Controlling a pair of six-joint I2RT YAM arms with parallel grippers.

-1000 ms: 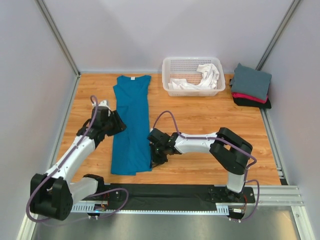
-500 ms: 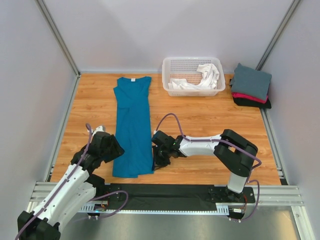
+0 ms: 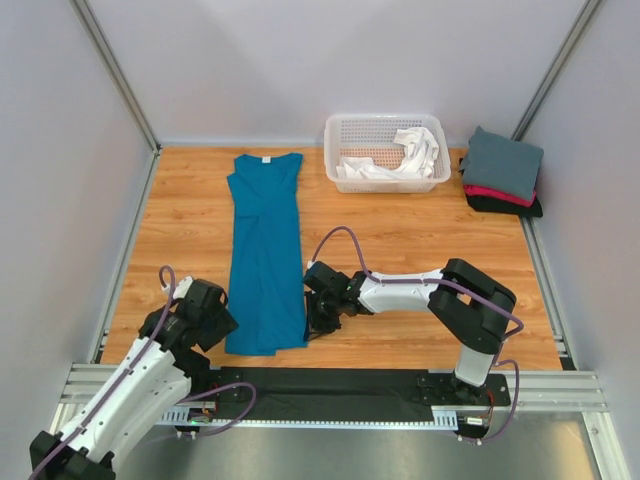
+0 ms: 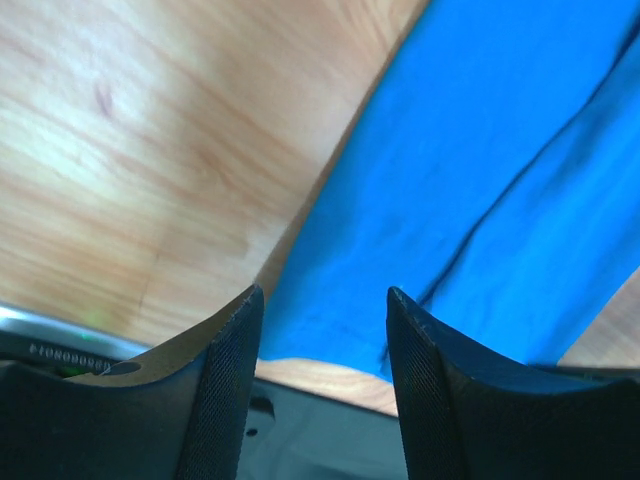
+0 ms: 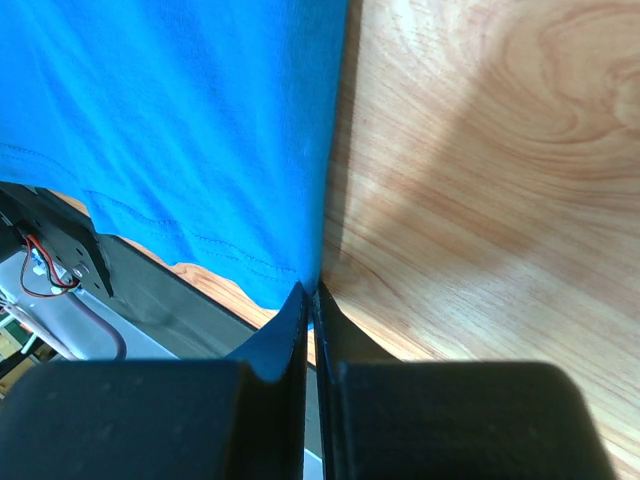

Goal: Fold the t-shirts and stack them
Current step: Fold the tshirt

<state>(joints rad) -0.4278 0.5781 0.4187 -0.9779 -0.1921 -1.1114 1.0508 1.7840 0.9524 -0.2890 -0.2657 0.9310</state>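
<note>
The teal-blue t-shirt lies as a long narrow folded strip on the wooden table, white neck label at the far end. My right gripper is shut on the shirt's near right corner. My left gripper is open and empty, just left of the shirt's near left corner, above the table's front edge. A folded stack sits at the far right: slate-grey shirt on a red-pink one on a black one. A crumpled white shirt lies in the basket.
The white lattice basket stands at the back, right of the teal shirt's collar. Grey walls close in the left, back and right sides. A black and metal rail runs along the near edge under the arm bases.
My left arm has pulled back from the shirt's left edge at mid length toward the near left corner. The right gripper has shifted slightly nearer and stays at the near right corner.
</note>
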